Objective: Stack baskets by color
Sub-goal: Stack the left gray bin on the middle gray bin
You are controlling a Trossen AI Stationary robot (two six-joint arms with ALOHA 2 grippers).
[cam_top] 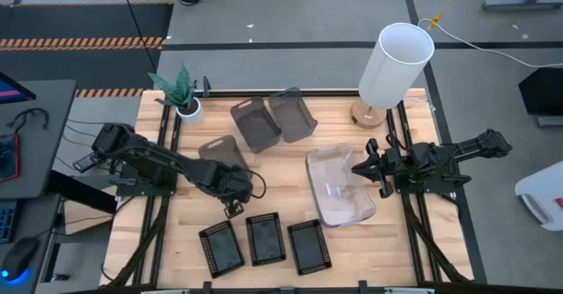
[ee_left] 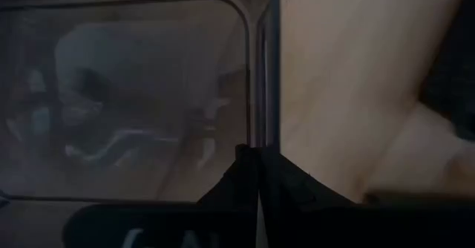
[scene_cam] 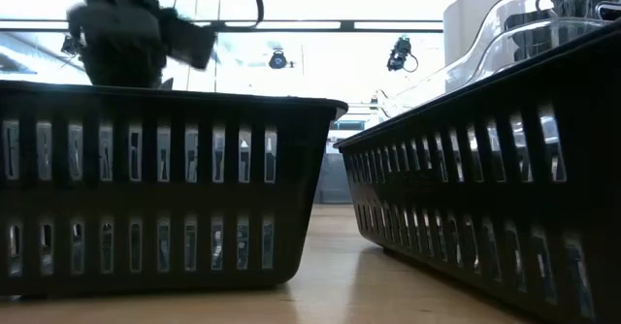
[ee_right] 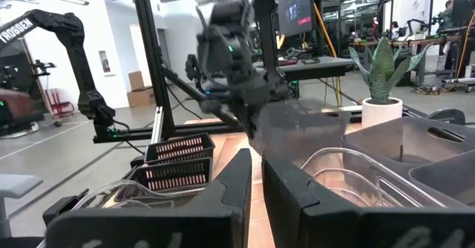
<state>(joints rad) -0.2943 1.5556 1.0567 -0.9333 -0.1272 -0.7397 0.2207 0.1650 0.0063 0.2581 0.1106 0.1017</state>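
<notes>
My left gripper (cam_top: 230,188) points down at the table's middle left, shut on a smoky-grey basket (cam_top: 218,150); the right wrist view shows that basket (ee_right: 297,129) under the left arm. Two more grey baskets (cam_top: 255,123) (cam_top: 293,113) stand on the table behind it. Nested clear baskets (cam_top: 339,187) sit at the middle right. Three black mesh baskets (cam_top: 264,239) stand in a row at the near edge. My right gripper (cam_top: 359,166) waits level beside the clear baskets, its fingers (ee_right: 256,188) a narrow gap apart with nothing between them. My left gripper pinches the grey basket's side wall at its rim (ee_left: 261,129), one finger inside the basket and one outside. The fingers come from above, pointing down. Whether the basket is clear of the table, I cannot tell.
A tall white cylinder (cam_top: 396,65) stands at the far right and a small potted plant (cam_top: 183,96) at the far left. Bare wood lies between the grey baskets and the black row. In the low view the black baskets (scene_cam: 155,188) fill the foreground.
</notes>
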